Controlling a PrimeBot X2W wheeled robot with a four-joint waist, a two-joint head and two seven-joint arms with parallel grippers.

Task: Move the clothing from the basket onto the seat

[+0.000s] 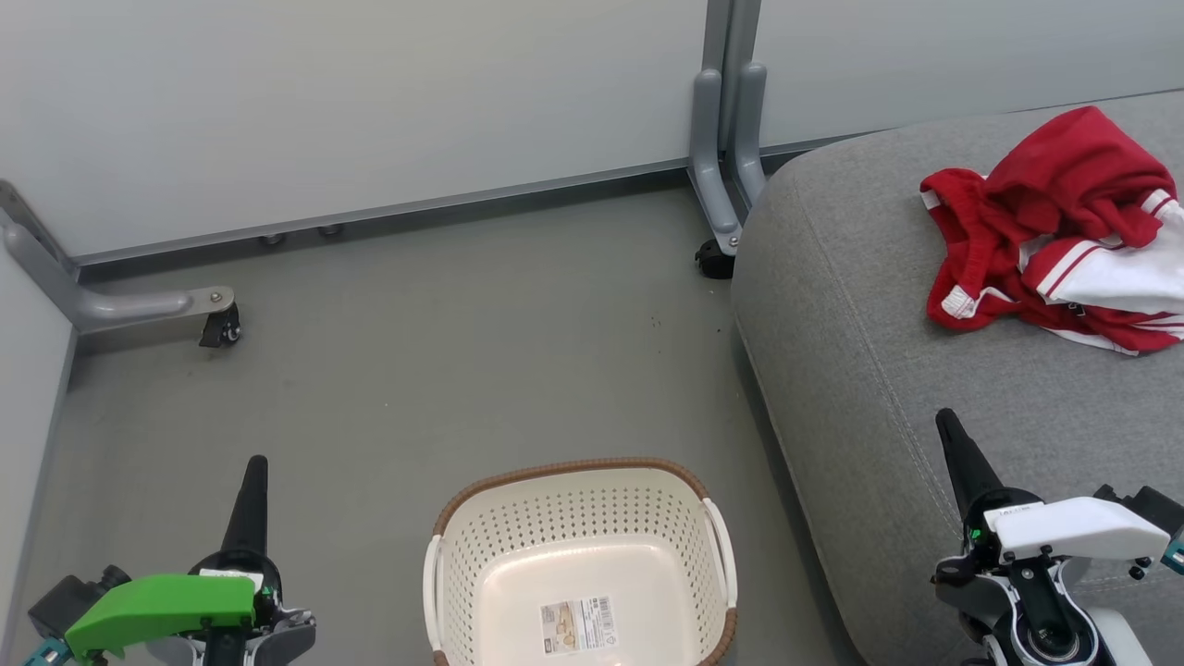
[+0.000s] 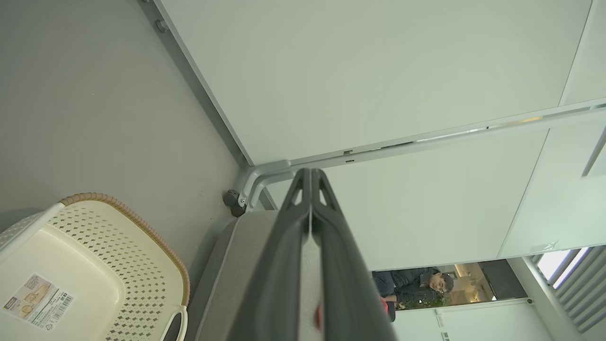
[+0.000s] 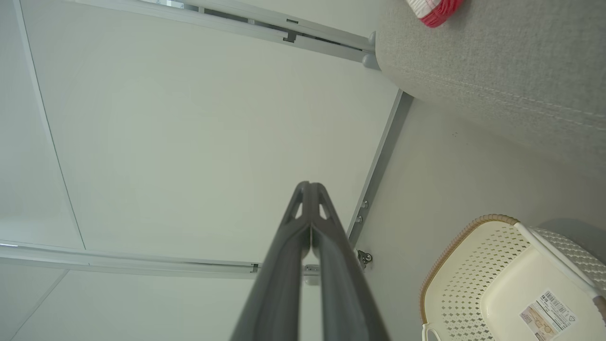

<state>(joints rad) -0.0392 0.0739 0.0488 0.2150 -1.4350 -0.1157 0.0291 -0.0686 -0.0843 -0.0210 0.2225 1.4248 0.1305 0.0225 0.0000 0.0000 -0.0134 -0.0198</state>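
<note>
The red and white clothing (image 1: 1064,231) lies bunched on the grey seat (image 1: 879,370) at the upper right; a red edge of it (image 3: 433,9) shows in the right wrist view on the seat (image 3: 497,71). The cream basket (image 1: 578,564) stands on the floor at bottom centre, holding nothing but its barcode label; it is also the basket (image 2: 90,274) and the basket (image 3: 511,279) in the wrist views. My left gripper (image 1: 255,467) is shut at the lower left, left of the basket. My right gripper (image 1: 945,421) is shut over the seat's front part. Both sets of fingers are pressed together, empty (image 2: 310,173) (image 3: 307,184).
Pale partition walls (image 1: 370,102) close off the back and left. Their grey feet with castors stand on the floor (image 1: 208,319) (image 1: 717,250). Grey floor (image 1: 444,370) lies between walls, basket and seat. A person (image 2: 426,284) sits beyond an opening, far off.
</note>
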